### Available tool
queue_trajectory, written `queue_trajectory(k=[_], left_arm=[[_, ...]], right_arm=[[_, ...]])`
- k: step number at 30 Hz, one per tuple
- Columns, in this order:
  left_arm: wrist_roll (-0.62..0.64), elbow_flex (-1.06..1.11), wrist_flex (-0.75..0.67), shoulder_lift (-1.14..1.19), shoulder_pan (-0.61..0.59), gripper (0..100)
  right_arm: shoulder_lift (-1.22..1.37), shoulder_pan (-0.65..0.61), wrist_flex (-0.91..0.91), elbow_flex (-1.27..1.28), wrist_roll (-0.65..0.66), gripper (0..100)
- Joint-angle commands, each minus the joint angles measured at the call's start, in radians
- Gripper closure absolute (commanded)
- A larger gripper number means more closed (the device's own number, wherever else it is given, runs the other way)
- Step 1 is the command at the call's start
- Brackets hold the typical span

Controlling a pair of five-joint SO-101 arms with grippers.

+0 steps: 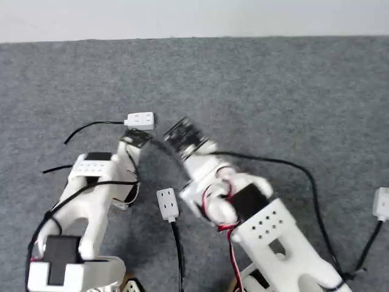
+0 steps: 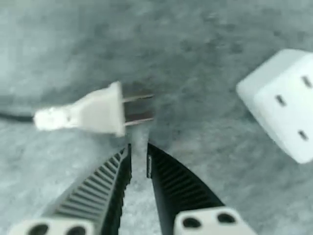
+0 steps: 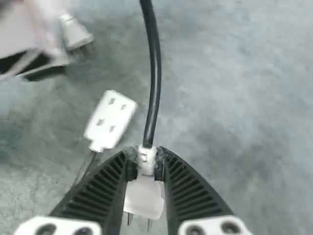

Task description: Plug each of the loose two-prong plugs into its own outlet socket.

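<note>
Three white outlet blocks lie on the table. The first outlet block (image 1: 140, 120) is near the middle with a thin black lead running off to one side. The second outlet block (image 1: 168, 204) sits between the two arms with a black cord trailing toward the near edge. The third outlet block (image 1: 382, 204) is well apart at the far right edge.

Two white two-prong plugs show. The held plug (image 3: 144, 193) is pinched by its body in the right gripper (image 3: 145, 155), prongs pointing back toward the wrist, and its thick black cord (image 3: 154, 73) runs out ahead past the first outlet block. The loose plug (image 2: 93, 113) lies flat on the surface just ahead of the left gripper (image 2: 138, 147). Its prongs are aimed toward the first outlet block but are apart from it. The left claw's fingers are drawn almost together with a thin slit between them, gripping nothing.

The surface is grey carpet (image 1: 273, 91). A pale wall (image 1: 182, 18) borders its far side.
</note>
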Motion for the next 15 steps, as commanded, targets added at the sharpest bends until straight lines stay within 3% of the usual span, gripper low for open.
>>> queue_trajectory(k=[1,5,15], left_arm=[[-0.058,-0.045,0.031,-0.008,0.061,95],[-0.173,0.051,0.017,-0.123,0.101,97],[-0.221,0.352,-0.034,-0.560,0.206,97]], right_arm=[[-0.033,-0.050,-0.099,0.037,-0.037,99.0],[-0.031,-0.044,-0.143,0.071,-0.064,99.0],[-0.031,-0.045,-0.148,0.077,-0.066,99.0]])
